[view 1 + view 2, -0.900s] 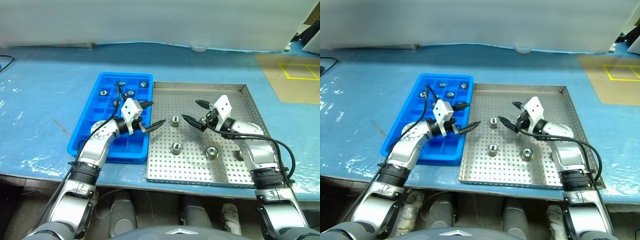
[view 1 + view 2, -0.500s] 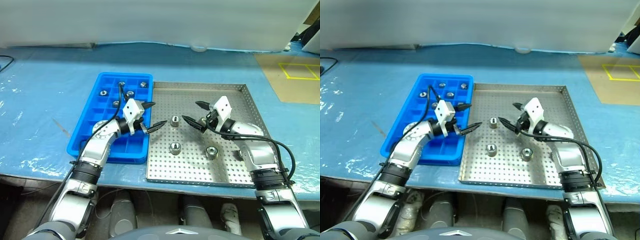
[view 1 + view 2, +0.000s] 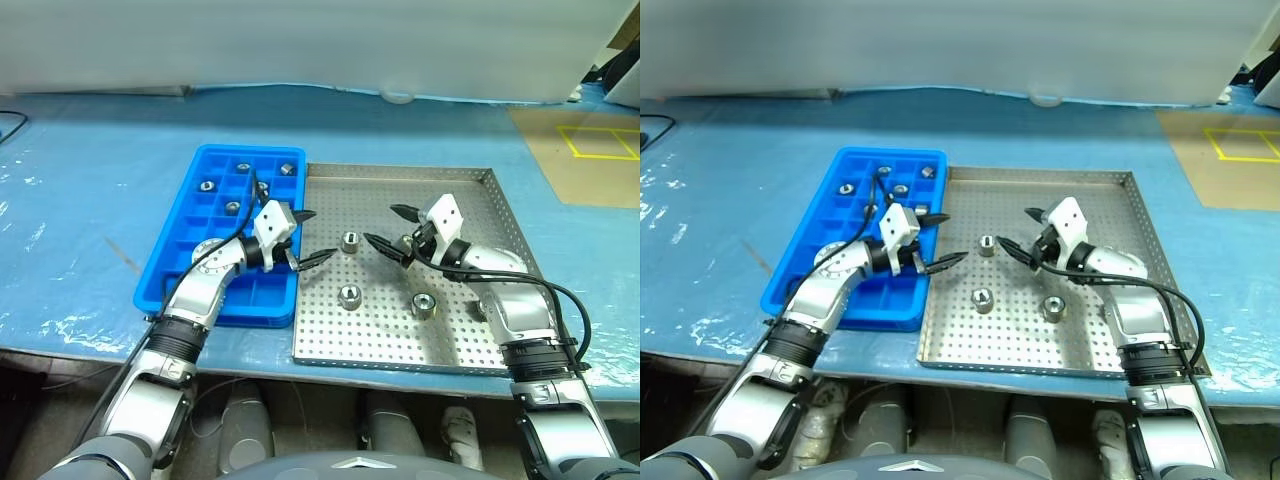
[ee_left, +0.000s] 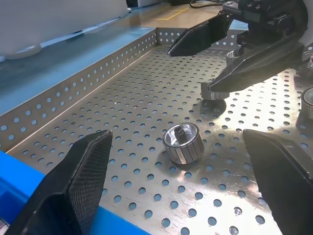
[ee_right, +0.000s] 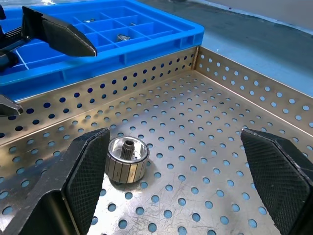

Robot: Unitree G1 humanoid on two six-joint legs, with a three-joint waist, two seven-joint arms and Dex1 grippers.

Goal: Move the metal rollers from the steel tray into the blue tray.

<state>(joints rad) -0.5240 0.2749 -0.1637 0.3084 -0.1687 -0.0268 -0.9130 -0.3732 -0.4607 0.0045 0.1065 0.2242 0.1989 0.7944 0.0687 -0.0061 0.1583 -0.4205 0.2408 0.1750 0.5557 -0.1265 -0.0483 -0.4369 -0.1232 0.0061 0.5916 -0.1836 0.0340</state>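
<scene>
1. Steel, perforated and shiny: the steel tray (image 3: 455,335) lies on a blue-covered table (image 3: 80,190), its left rim touching the blue tray (image 3: 165,265).
2. From the head views, five metal rollers stand on the steel floor: one roller (image 3: 351,241) between the two grippers, a second roller (image 3: 350,296) nearer the robot, a third roller (image 3: 424,305) below the right gripper, and two more partly hidden by the right gripper and arm. Further rollers (image 3: 207,185) sit in the far compartments of the blue tray.
3. The left gripper (image 3: 309,238) hangs over the seam between the trays, reaching into the steel tray, its black fingers spread wide apart and holding nothing.
4. The right gripper (image 3: 388,228) faces it from the other side of the first roller, fingers likewise spread and empty.
5. The left wrist view adds what the head views cannot: the first roller's (image 4: 183,143) ribbed side wall and dark central bore, seen low across the perforated floor, with the right gripper's black fingers (image 4: 200,39) beyond it and another roller at the frame's edge (image 4: 307,100).
6. The right wrist view shows the same roller (image 5: 127,158) from the opposite side, lying just beside one spread finger (image 5: 88,171), with the steel tray's perforated wall and the blue tray's grid (image 5: 122,29) behind it, and a left finger (image 5: 58,34) poking in over the blue rim.
</scene>
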